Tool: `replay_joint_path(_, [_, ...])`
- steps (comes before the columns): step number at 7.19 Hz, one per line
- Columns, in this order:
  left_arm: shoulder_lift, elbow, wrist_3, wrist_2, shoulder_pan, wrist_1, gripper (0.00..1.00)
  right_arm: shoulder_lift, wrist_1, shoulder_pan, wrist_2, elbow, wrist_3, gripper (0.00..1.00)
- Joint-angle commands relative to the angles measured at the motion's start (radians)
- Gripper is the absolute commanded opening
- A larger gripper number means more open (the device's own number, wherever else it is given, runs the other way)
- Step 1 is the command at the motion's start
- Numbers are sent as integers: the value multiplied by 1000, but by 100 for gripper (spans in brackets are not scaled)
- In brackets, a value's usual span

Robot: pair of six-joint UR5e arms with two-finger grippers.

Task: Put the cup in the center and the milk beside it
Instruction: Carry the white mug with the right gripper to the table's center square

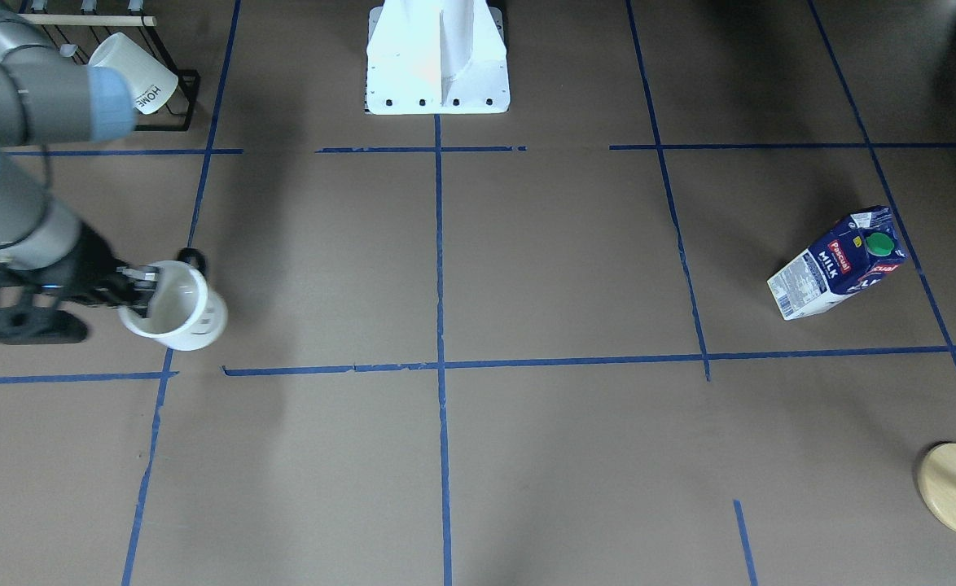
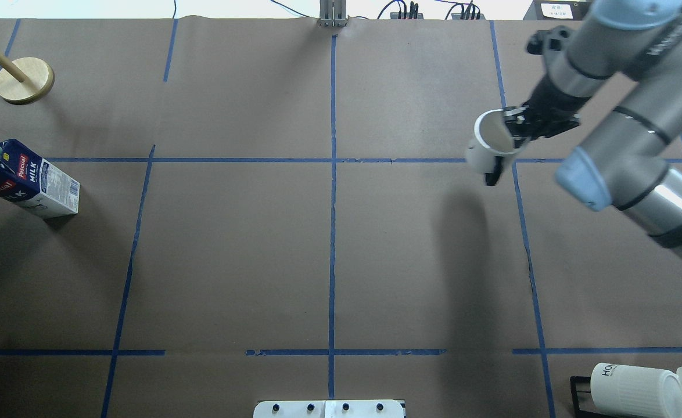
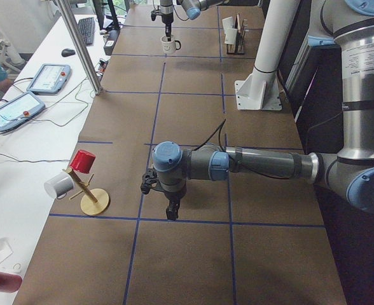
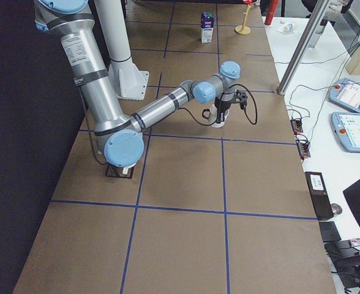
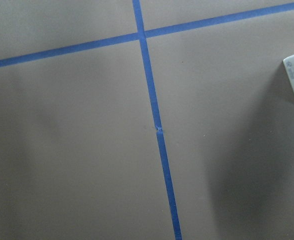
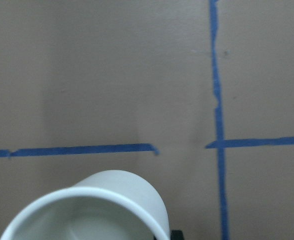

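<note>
The white cup [image 2: 488, 145] with its black handle [image 2: 492, 174] is at the far right of the table, near a tape crossing. My right gripper [image 2: 518, 129] is shut on its rim, one finger inside; the cup is lifted. It also shows in the front view [image 1: 177, 309], under the right gripper [image 1: 140, 289], and in the right wrist view [image 6: 102, 210]. The milk [image 2: 24, 180] stands upright at the far left, untouched. The center [image 2: 332, 160] is bare. My left gripper [image 3: 172, 210] shows only in the left side view, hanging above the table; I cannot tell its state.
A black rack with ribbed "HOME" mugs [image 2: 637, 389] stands near the robot's right. A wooden mug tree base [image 2: 24, 80] stands at the far left corner, behind the milk. The white robot base [image 1: 437, 65] is at the table's near edge.
</note>
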Motion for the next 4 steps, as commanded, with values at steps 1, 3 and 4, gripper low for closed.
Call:
replay_joint_path(1, [0, -11, 0, 0, 0, 5, 100, 165, -16, -158, -107, -77, 239, 0])
replay_joint_path(3, [0, -11, 0, 0, 0, 2, 100, 274, 51, -250, -192, -200, 320, 0])
replay_joint_path(4, [0, -11, 0, 0, 2, 6, 100, 274, 121, -267, -194, -257, 351, 0])
